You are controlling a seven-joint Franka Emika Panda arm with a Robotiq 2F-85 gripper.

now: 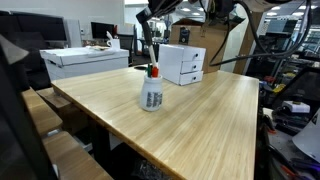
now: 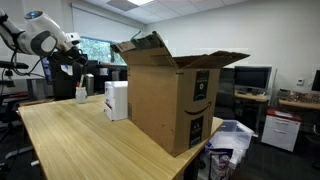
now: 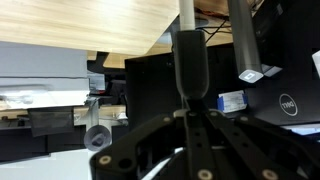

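The claw (image 3: 190,112) is clamped on a dark marker (image 3: 190,65), just above a white cup (image 1: 151,96) on the worktop (image 1: 200,120). The cup holds pens (image 1: 152,71) with red and green caps. An open cardboard box (image 2: 170,100) hides its contents.

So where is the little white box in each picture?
In an exterior view: the little white box sits far back on the wooden table, behind the pen cup.
In an exterior view: it stands just left of the big cardboard box.
Wrist view: I cannot find it; the pincer grips a marker.
Shared landmark: the wooden table.
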